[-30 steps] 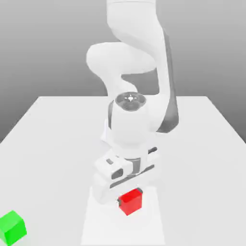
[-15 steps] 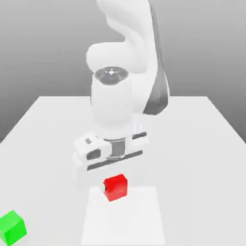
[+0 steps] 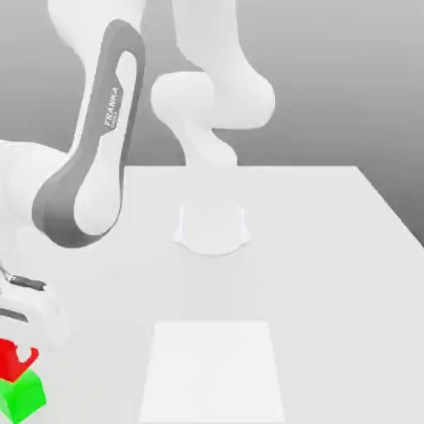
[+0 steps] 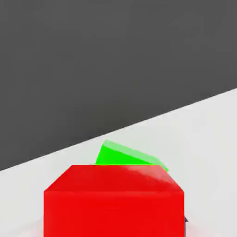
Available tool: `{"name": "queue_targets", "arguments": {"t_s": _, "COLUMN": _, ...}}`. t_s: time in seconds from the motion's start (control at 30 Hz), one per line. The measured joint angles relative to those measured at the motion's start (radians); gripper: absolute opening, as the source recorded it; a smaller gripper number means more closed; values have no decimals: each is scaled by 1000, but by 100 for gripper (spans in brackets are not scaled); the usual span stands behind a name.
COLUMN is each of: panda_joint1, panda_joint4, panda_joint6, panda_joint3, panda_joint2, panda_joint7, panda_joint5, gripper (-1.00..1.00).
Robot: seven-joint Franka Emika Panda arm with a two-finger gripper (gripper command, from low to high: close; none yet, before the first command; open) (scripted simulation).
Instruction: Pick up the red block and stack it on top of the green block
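The red block point(image 3: 7, 361) sits directly over the green block point(image 3: 22, 396) at the lower left corner of the exterior view, with a small gap between them. My gripper point(image 3: 15, 351) is right at the red block, with the white hand point(image 3: 33, 313) above it. In the hand view the red block point(image 4: 113, 203) looms close, and the green block point(image 4: 125, 156) peeks out from behind it. The exterior view's left edge cuts off part of both blocks.
A white square patch point(image 3: 213, 368) lies on the white table point(image 3: 331, 248) near its front edge. The arm's round base point(image 3: 212, 228) stands mid-table. The arm's grey-sided link point(image 3: 91, 157) leans over the table's left part.
The arm has swung from the white patch to the exterior view's left, carrying the red block with it. The red block now stands over the green block.
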Motion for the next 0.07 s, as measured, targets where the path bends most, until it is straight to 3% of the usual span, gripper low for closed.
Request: {"name": "queue_targets", "arguments": {"t_s": 0.07, "panda_joint1": 0, "panda_joint4": 0, "panda_joint6": 0, "panda_joint3": 0, "panda_joint2": 0, "panda_joint7": 0, "panda_joint5": 0, "gripper": 100}}
